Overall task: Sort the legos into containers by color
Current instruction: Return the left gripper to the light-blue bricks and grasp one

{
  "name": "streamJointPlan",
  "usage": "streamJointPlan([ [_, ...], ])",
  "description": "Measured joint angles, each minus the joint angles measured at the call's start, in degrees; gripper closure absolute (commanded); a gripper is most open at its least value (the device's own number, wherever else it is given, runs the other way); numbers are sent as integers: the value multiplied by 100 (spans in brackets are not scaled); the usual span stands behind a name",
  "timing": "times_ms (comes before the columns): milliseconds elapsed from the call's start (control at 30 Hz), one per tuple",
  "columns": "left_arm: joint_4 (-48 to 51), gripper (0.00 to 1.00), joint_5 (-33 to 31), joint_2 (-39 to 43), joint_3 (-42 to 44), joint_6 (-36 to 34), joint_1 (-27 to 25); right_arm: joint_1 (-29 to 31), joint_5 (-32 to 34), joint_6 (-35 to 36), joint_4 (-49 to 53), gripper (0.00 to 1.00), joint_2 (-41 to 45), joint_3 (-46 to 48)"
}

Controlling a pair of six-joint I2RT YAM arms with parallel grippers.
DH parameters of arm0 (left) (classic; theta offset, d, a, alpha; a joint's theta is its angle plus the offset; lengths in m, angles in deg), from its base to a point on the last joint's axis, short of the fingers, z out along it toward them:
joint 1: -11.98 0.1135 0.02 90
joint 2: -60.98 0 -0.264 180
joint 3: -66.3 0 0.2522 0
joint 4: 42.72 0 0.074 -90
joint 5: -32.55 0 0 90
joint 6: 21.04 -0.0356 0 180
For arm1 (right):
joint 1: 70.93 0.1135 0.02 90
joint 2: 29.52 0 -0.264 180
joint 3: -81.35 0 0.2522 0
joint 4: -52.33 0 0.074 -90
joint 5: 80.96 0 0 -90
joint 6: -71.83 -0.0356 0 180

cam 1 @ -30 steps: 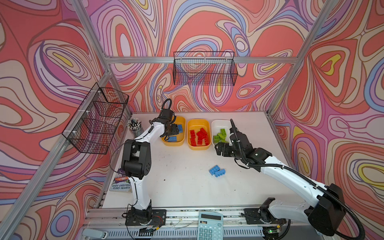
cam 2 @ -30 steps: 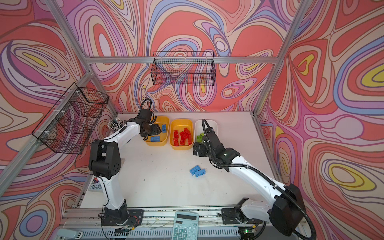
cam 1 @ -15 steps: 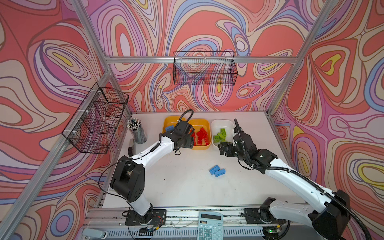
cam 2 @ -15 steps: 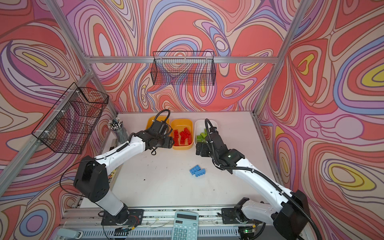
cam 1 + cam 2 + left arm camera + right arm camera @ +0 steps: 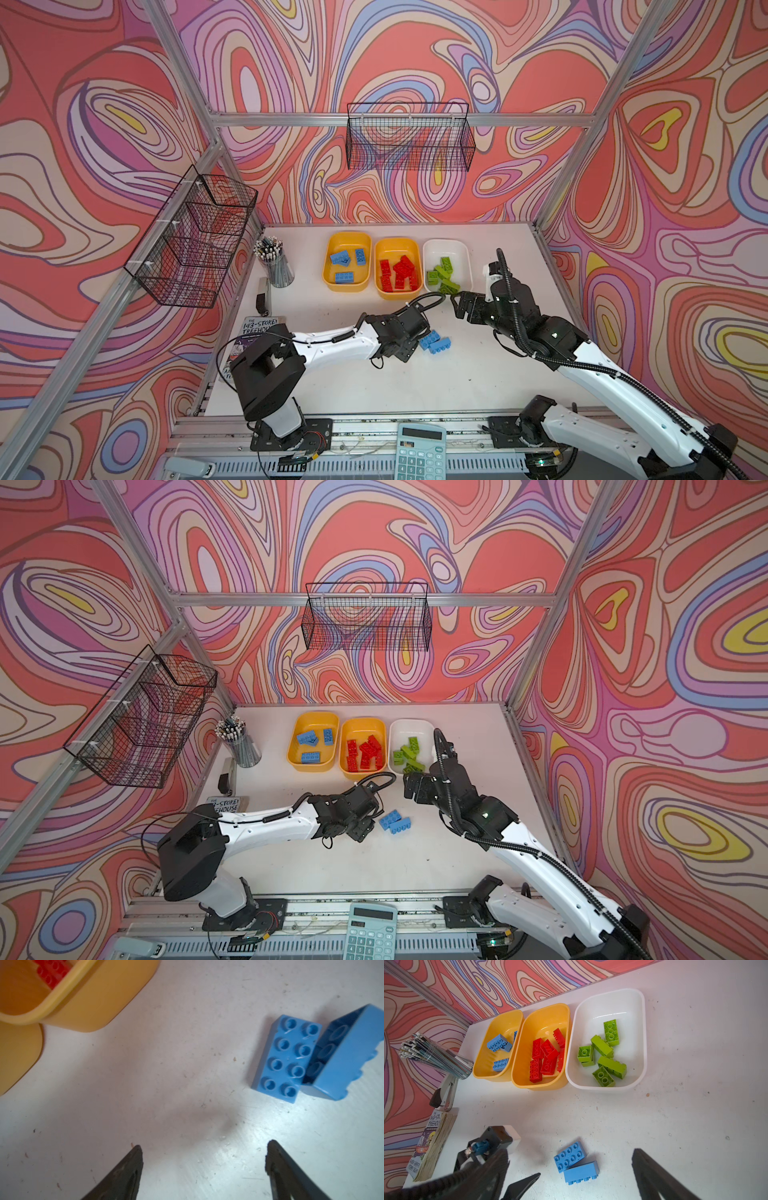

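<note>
Scuffed white table (image 5: 374, 386), swirly pink walls (image 5: 415, 62). Two blue legos (image 5: 434, 343) lay touching mid-frame, one tipped sideways. Left gripper (image 5: 203, 1145) and right gripper (image 5: 457, 303) gaped, empty.

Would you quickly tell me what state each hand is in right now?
Left hand: open, holding nothing.
Right hand: open, holding nothing.

Two loose bricks (image 5: 434, 343) lie touching on the table (image 5: 457, 386), before the row of trays (image 5: 397, 247)
</note>
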Motion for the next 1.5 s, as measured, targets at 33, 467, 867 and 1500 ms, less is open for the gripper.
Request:
streamJointPlan([
  [33,-42,21,-2,-107,-57,-2,-55,0,2,-13,28,2,61,15],
  [467,-271,22,48,-981,-717,-2,-138,-2,199,-144,426,2,603,50],
  [867,-317,27,131,-1460,-1233,-50,-142,-2,240,-155,435,2,610,122],
  [1500,-59,72,409,-1764,-1519,22,-61,-2,444,-203,649,2,874,131],
])
